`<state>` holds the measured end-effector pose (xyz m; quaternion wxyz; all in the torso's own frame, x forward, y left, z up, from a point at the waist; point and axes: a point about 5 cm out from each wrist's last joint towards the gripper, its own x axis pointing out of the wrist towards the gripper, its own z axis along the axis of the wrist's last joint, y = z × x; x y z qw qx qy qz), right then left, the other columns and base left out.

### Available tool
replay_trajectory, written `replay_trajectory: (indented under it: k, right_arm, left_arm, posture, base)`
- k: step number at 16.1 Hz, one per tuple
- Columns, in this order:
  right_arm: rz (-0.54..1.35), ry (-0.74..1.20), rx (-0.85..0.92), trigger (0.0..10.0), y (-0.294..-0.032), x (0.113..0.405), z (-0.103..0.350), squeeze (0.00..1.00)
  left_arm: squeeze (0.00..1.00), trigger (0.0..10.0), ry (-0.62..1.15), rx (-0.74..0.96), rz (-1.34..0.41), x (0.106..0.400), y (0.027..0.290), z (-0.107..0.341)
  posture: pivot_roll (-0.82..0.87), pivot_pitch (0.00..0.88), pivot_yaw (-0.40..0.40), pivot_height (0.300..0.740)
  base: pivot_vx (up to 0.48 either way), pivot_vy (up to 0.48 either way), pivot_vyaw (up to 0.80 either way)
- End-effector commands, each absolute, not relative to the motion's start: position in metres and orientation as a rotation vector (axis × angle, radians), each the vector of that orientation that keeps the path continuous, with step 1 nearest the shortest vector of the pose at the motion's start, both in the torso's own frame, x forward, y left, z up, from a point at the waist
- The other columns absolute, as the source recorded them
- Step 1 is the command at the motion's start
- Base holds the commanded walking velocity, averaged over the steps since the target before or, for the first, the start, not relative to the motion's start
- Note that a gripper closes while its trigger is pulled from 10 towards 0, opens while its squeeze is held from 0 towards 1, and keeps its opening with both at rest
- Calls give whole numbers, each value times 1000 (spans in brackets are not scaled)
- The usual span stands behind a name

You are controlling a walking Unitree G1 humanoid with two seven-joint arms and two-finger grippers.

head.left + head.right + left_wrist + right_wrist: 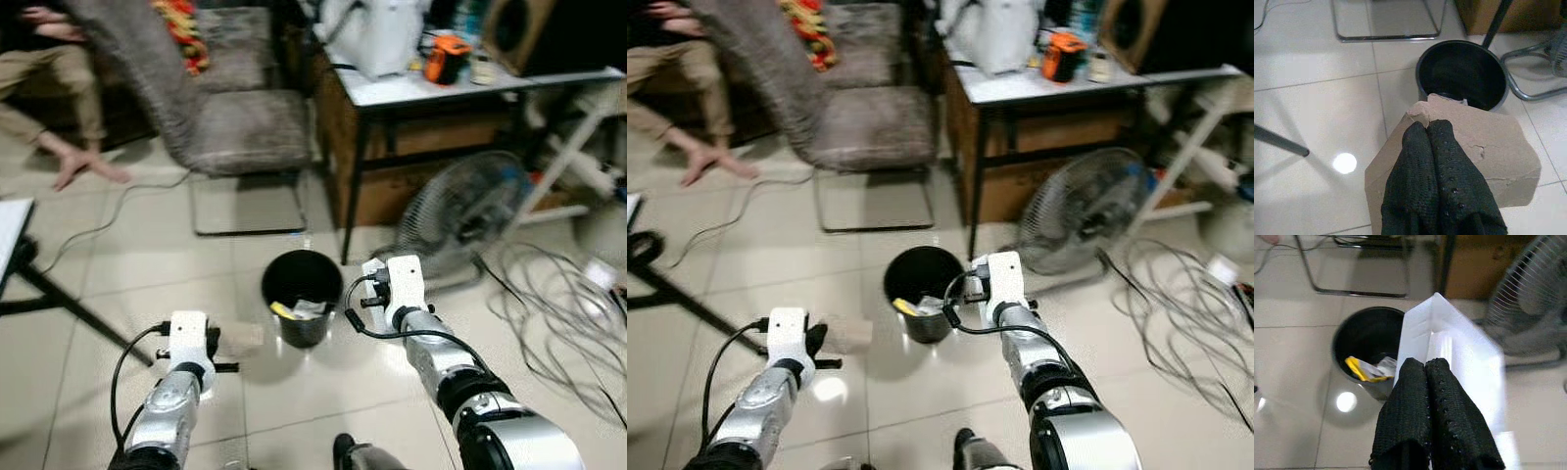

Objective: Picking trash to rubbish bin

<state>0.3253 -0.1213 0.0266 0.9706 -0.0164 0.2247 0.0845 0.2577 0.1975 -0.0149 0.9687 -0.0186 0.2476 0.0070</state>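
Observation:
A black rubbish bin [298,294] stands on the tiled floor ahead, between my two arms. Inside it lie a yellow wrapper [1364,369] and some white scraps. My left gripper [1427,126] is shut on a torn piece of brown cardboard [1488,152], held low just left of the bin [1462,73]. My right gripper [1424,363] is shut on a white carton [1464,352], which hangs at the right rim of the bin [1364,333]. In the left eye view the cardboard [243,338] shows pale beside the left gripper [217,343].
A grey chair [235,127] stands behind the bin. To the back right is a table [460,88], with a floor fan [460,211] and loose cables [558,294] beside it. A person's foot [88,168] rests far left; black stand legs [59,294] cross the left floor.

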Motion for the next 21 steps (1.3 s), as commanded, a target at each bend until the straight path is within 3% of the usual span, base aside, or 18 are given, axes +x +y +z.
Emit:
replay_trajectory:
  k: [1, 5, 9, 11, 21]
  right_arm:
    - [161, 461, -29, 10000, -122, 324, 24, 0]
    - [138, 632, 47, 10000, -113, 305, 0, 0]
    - [173, 780, 106, 10000, -99, 285, -19, 0]
    - [220, 839, 68, 10000, -93, 274, -28, 0]
    - [255, 854, 50, 10000, -92, 272, -30, 0]
  left_arm:
    - [0, 10000, 529, -58, 31, 253, 200, -20]
    - [0, 10000, 657, -96, 24, 242, 197, -41]
    - [0, 10000, 760, -181, 125, 231, 202, -53]
    - [0, 10000, 802, -199, 139, 225, 202, -58]
    - [0, 10000, 856, -160, -1, 221, 187, -63]
  posture:
    - [-54, 137, 31, 740]
    - [-55, 143, 33, 740]
    - [-53, 140, 27, 740]
    - [-57, 143, 22, 740]
    - [-86, 156, 29, 740]
  base:
    - [0, 0, -800]
    - [0, 0, -800]
    - [0, 0, -800]
    - [0, 0, -678]
    - [84, 0, 0]
